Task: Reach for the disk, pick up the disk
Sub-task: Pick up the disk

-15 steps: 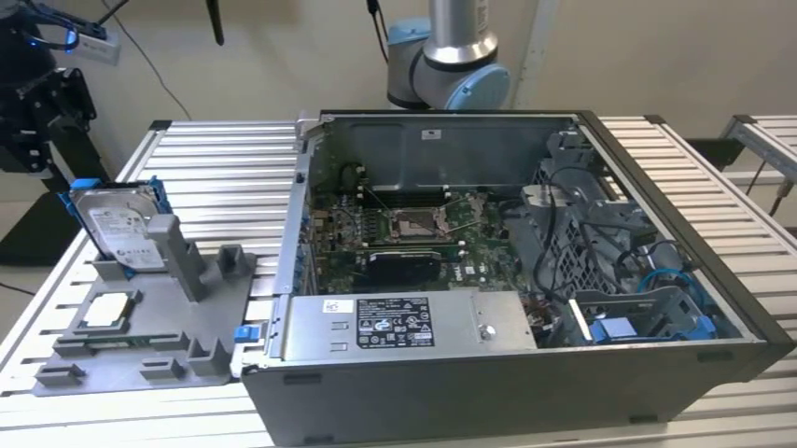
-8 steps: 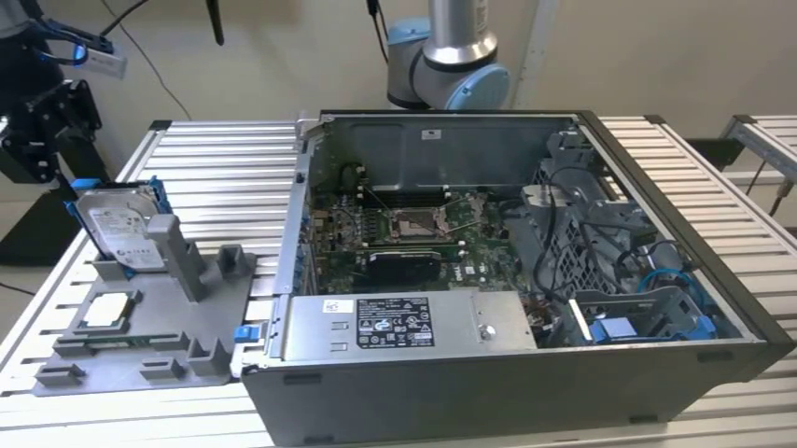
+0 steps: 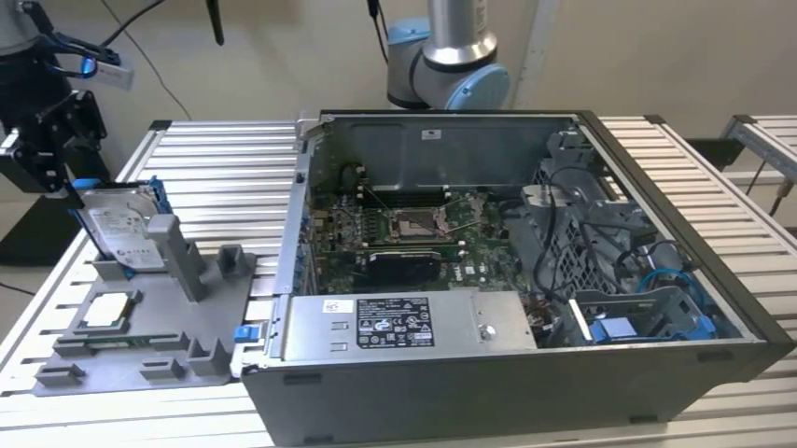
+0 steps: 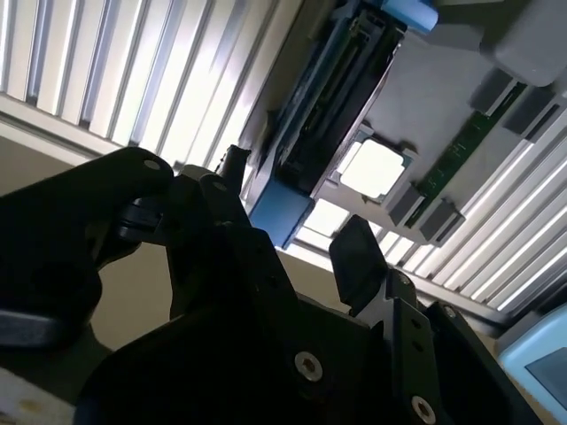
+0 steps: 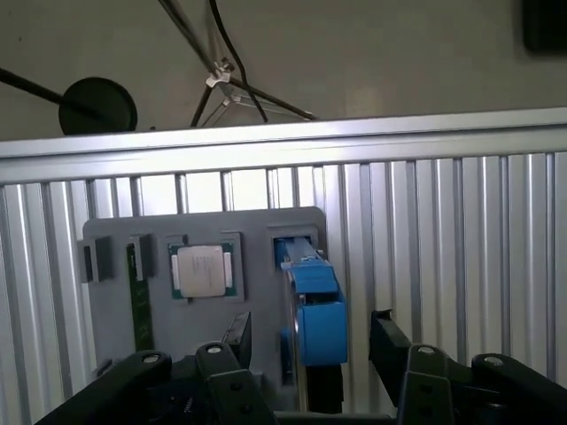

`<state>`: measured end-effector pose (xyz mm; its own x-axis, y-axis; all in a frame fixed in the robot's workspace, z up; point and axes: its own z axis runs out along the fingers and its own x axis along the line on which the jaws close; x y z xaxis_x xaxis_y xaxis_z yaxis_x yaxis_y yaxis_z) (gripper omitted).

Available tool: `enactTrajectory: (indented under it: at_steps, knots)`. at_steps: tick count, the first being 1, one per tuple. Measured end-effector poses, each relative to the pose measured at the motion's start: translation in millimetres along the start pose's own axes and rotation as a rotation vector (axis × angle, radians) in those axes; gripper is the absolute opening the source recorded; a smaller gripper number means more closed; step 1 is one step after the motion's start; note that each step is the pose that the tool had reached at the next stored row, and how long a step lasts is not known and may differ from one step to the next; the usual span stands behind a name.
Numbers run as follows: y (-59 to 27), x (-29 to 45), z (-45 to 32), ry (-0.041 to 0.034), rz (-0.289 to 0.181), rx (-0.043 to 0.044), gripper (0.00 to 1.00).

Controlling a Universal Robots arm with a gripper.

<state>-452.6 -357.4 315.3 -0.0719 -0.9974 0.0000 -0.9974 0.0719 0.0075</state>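
The disk (image 3: 122, 227) stands on edge in a slot of the grey holder (image 3: 162, 350) at the exterior view's left. It is silver with a white label and blue rails. My black gripper (image 3: 37, 168) hangs just above and to the left of the disk's top, without touching it. In both wrist views the disk (image 5: 312, 292) (image 4: 323, 115) shows edge-on. The gripper (image 5: 310, 341) (image 4: 297, 221) is open, with one finger (image 5: 237, 338) on each side of the blue rail and nothing held.
A square silver chip (image 5: 202, 270) and a green circuit stick (image 5: 140, 297) lie in the same holder beside the disk. An open computer case (image 3: 498, 280) stands on the slatted table (image 3: 212, 149) at the exterior view's right. The table edge (image 5: 283, 142) is near.
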Motion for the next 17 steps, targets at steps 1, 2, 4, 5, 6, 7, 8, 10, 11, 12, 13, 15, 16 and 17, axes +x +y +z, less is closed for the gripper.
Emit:
enactTrajectory:
  at_steps: [1, 2, 4, 5, 6, 7, 8, 10, 11, 12, 13, 15, 16, 17]
  knots:
    - [-0.1, 0.0, 1.4, 0.0001, -0.004, -0.0005, 1.0]
    - [-0.2, 0.0, 3.0, 0.0001, -0.007, -0.0008, 1.0]
    - [-0.3, 0.0, 5.8, 0.0002, -0.014, -0.0015, 1.0]
    - [-0.4, 0.0, 7.1, 0.0003, -0.016, -0.0019, 1.0]
    - [-0.4, 0.0, 8.4, 0.0003, -0.019, -0.0021, 1.0]
    - [-0.4, 0.0, 9.7, 0.0003, -0.021, -0.0022, 1.0]
    - [-0.4, 0.0, 10.9, 0.0003, -0.022, -0.0024, 1.0]
    - [-0.4, 0.0, 12.2, 0.0004, -0.024, -0.0025, 1.0]
    - [-0.4, 0.0, 12.2, 0.0005, -0.024, -0.0027, 1.0]
    - [-0.4, 0.0, 12.6, 0.0003, -0.024, -0.0025, 1.0]
    - [-0.4, 0.0, 12.8, 0.0004, -0.024, -0.0025, 1.0]
    - [-0.4, 0.0, 12.8, 0.0004, -0.024, -0.0025, 1.0]
    - [-0.4, 0.0, 12.8, 0.0004, -0.024, -0.0025, 1.0]
    - [-0.4, 0.0, 13.0, 0.0003, -0.024, -0.0024, 1.0]
